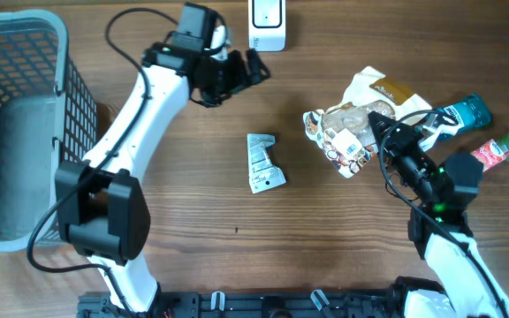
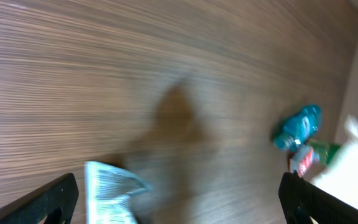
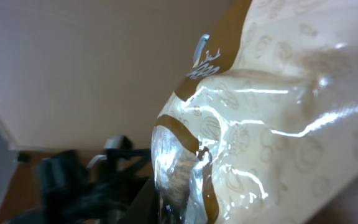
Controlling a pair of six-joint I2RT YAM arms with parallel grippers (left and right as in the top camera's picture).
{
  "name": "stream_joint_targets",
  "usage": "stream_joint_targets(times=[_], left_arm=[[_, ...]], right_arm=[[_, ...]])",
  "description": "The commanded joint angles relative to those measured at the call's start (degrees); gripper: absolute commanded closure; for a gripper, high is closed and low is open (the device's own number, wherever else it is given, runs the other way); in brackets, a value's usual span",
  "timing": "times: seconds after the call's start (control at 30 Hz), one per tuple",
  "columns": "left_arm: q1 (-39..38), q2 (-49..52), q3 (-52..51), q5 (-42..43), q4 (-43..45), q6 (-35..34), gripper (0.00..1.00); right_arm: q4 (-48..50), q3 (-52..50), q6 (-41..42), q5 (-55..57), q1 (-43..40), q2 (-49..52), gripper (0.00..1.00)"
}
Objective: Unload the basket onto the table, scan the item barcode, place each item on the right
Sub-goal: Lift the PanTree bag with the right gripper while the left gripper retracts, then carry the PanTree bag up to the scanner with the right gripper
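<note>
The item, a cream and brown snack bag (image 1: 360, 115) with a clear plastic window, is held up over the right of the table. It fills the right half of the right wrist view (image 3: 272, 118). My right gripper (image 1: 383, 131) sits on the bag's right part, shut on a fold of its clear plastic, which runs down between the jaws (image 3: 185, 205). A white printed label (image 1: 347, 143) shows on the bag's near side. The white scanner (image 1: 268, 25) stands at the table's far edge. My left gripper (image 1: 254, 69) hangs open just left of the scanner, its fingers (image 2: 58, 199) wide apart with nothing between them.
A small white-grey packet (image 1: 263, 163) (image 2: 107, 193) lies mid-table. A blue bottle (image 1: 462, 115) (image 2: 300, 124) and a green bottle with a red label (image 1: 506, 146) (image 2: 309, 155) lie right of the bag. A grey wire basket (image 1: 16, 124) stands at the left edge.
</note>
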Motion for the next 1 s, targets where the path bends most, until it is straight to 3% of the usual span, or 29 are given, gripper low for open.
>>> stream_joint_targets(times=[0.0, 0.27, 0.53, 0.8, 0.97], left_arm=[[2.67, -0.28, 0.31, -1.62, -1.64, 1.95, 0.0], [3.98, -0.28, 0.31, -4.55, -2.27, 1.92, 0.0], [3.98, -0.28, 0.31, -4.81, -2.27, 1.9, 0.0], [3.98, -0.28, 0.31, -4.81, -2.27, 1.9, 0.0], [3.98, -0.28, 0.31, -4.81, -2.25, 1.9, 0.0]], right_arm=[[0.22, 2.67, 4.35, -1.36, -0.44, -4.26, 0.87], [0.55, 6.03, 10.12, -6.08, 0.13, -6.36, 0.89], [-1.95, 13.31, 11.23, -2.6, 5.57, -6.29, 0.89], [-25.81, 26.73, -2.12, 9.88, 12.63, -6.29, 0.89], [-27.74, 28.61, -9.84, 13.62, 14.82, -5.92, 0.89]])
